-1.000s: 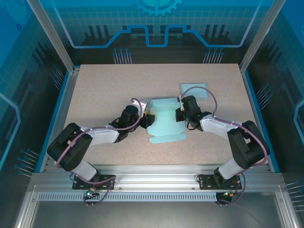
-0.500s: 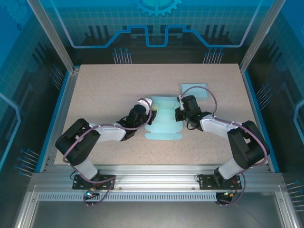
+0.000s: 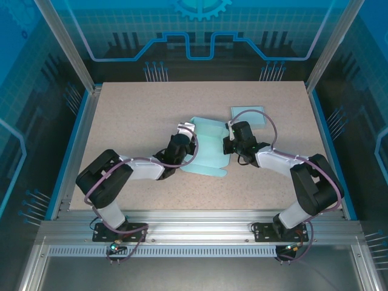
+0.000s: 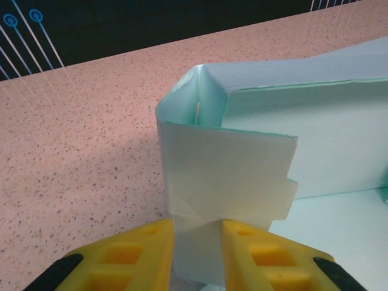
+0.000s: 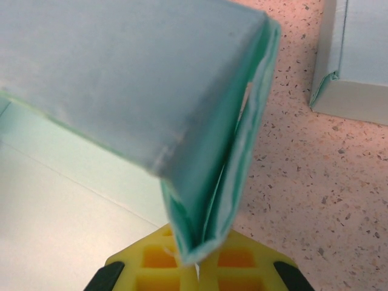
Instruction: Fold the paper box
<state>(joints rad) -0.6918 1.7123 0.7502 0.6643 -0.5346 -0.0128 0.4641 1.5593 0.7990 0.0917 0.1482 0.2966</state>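
Closing over the past second: left gripper [image 4: 197, 235], now pinching paper box [image 3: 209, 153] wall at 9 o'clock, newly raised; right gripper [image 5: 195, 257] clamped on 3 o'clock wall.

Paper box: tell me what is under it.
The table shows around the box. The patch directly beneath its floor panel is covered, so whatever may lie there cannot be seen.

Robotics laboratory test cell. An aluminium profile frame [image 3: 60, 42] encloses a speckled bench [image 3: 133, 109]. Blue translucent panels [image 3: 200, 36] printed with gear and circuit graphics form the walls. The left arm [image 3: 130, 170] and right arm [image 3: 285, 162] are bolted to a slotted rail [image 3: 200, 230].
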